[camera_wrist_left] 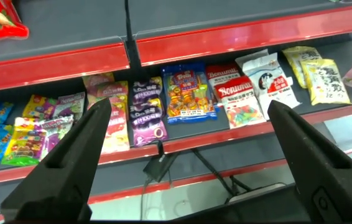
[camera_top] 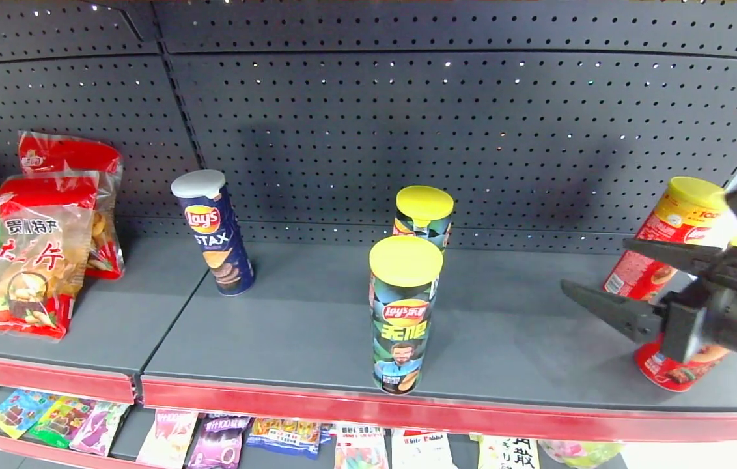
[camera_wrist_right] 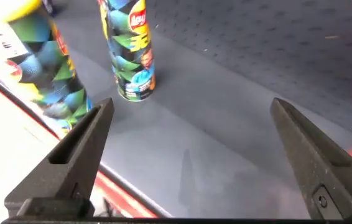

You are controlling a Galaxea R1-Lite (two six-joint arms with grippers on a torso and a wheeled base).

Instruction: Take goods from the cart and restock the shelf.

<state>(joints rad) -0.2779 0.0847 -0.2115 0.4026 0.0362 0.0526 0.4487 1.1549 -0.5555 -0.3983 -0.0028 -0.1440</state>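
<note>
- Two grippers stand released, holding nothing. The left gripper [camera_wrist_left: 188,104] hangs with fingers spread before rows of candy bags [camera_wrist_left: 188,93]. The right gripper [camera_top: 595,266] sits at the right edge of the head view, jaws wide over the shelf [camera_top: 505,326].
- At far left of the head view, red snack bags [camera_top: 36,260] lean on the shelf. Right of them stands a blue chip can [camera_top: 215,241] with a grey lid.
- At centre, two yellow-lidded chip cans stand upright, one behind the other. The front can [camera_top: 404,312] is near the red lip and the rear can [camera_top: 424,215] is near the pegboard [camera_top: 472,130].
- At right are two red chip cans. The rear red can [camera_top: 652,254] looks tilted, and the front red can [camera_top: 671,371] shows its base below the gripper's body.
- The step in hand is probably clearing the shelf to fetch the next good from the cart.
- Done well, the arm would draw straight back over the lip with its jaws kept wide. It should not swing sideways, because a brush could topple these tall, narrow cans.
- The front red can lies behind the right gripper's body, not between its fingers. The fingers point toward frame centre, and the right wrist view shows bare shelf between them and the yellow-lidded cans beyond.
</note>
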